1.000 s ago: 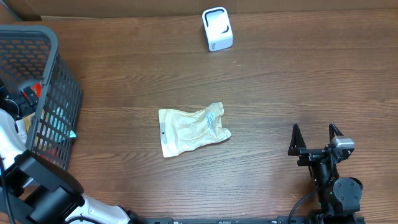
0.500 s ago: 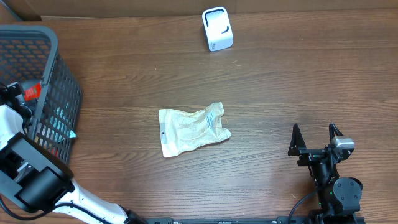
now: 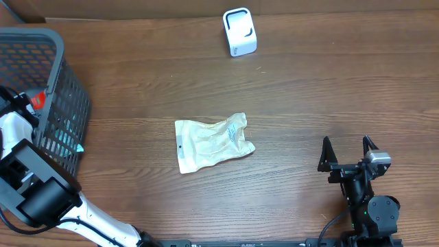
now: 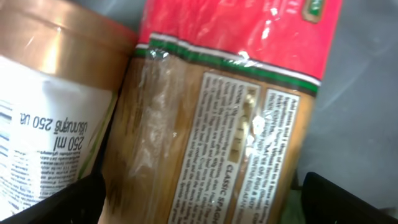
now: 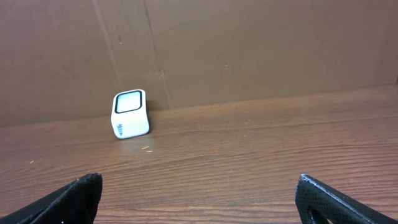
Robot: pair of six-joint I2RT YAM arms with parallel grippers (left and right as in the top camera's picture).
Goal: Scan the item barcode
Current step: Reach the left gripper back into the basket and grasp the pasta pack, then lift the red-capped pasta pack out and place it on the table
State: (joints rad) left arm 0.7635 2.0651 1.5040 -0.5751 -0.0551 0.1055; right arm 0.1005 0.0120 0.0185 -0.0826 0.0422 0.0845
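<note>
Spaghetti packet (image 4: 236, 118), glossy red-and-clear film, beside round copper-lidded tub (image 4: 56, 87), left gripper (image 4: 202, 205) and right gripper (image 5: 199, 199) apart

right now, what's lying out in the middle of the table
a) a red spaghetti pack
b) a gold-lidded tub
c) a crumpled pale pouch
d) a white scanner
c: the overhead view shows the crumpled pale pouch alone mid-table, with the white scanner at the far edge and the basket off to one side.

Red-and-clear spaghetti pack (image 4: 236, 124), white scanner (image 3: 239, 31)
</note>
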